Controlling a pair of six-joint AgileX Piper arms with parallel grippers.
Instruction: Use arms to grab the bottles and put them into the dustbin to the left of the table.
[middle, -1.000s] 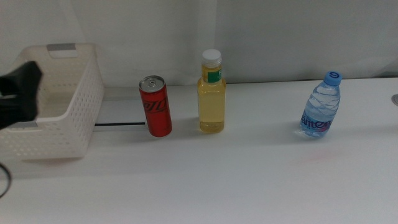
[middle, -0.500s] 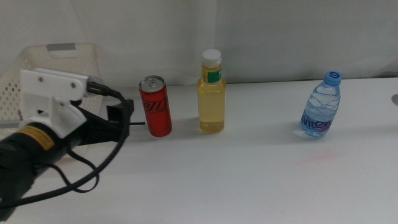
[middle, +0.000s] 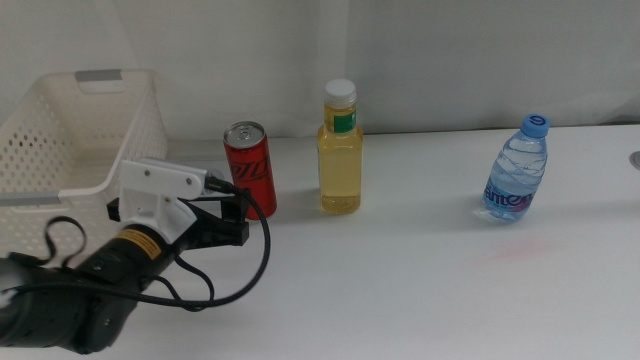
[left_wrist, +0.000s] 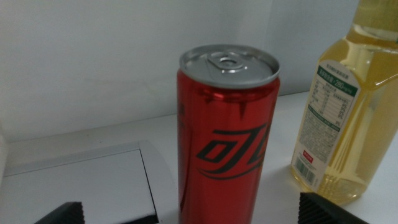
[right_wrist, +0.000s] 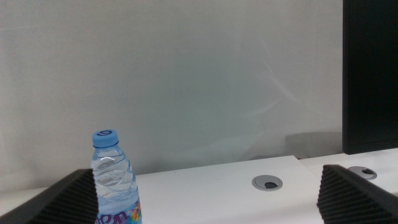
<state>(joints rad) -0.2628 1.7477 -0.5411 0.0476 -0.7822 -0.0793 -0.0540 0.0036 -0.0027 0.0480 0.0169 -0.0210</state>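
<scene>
I'm lining the left gripper (middle: 238, 222), fingers apart, on the red can (middle: 251, 170); crowding its 3 o'clock neighbour, the yellow bottle (middle: 340, 150), risks toppling both.

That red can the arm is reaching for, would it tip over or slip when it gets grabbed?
The red can is tall and slim on a narrow base, so a sideways nudge would probably topple it. Its glossy skin looks slippery, and thin walls might dent. The left gripper stands open on either side, which should help centre it.

Glossy red metal can (left_wrist: 225, 143), clear plastic bottles (middle: 339, 150) — matt white table (middle: 420, 290), perforated plastic dustbin (middle: 60, 150).
</scene>
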